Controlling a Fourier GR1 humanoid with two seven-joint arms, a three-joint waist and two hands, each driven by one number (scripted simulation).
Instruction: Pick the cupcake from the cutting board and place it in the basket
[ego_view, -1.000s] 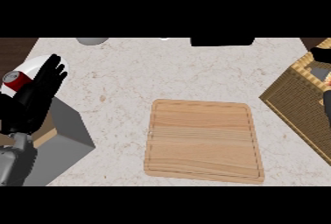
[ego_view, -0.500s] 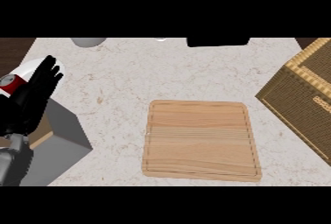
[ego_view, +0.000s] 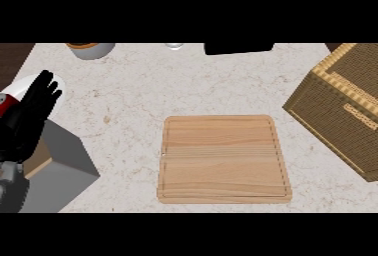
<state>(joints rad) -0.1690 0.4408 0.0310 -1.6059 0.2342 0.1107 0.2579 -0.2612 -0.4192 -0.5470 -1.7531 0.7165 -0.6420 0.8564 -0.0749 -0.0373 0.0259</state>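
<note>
Oddly, no cupcake is showing on the central cutting board (ego_view: 224, 159), while the left hand (ego_view: 33, 112) is resting straight-fingered far left, basket (ego_view: 336, 102) lying at right.

You are looking at a pale speckled counter (ego_view: 125, 100). Along its far edge stand a grey pot (ego_view: 90, 49) with an orange top at the left, a small clear glass (ego_view: 174, 46) near the middle, and a flat black object (ego_view: 238, 48) just right of it. A red and white item (ego_view: 13, 95) sits partly hidden at the left edge. A grey block (ego_view: 63, 170) fills the lower left corner.
</note>
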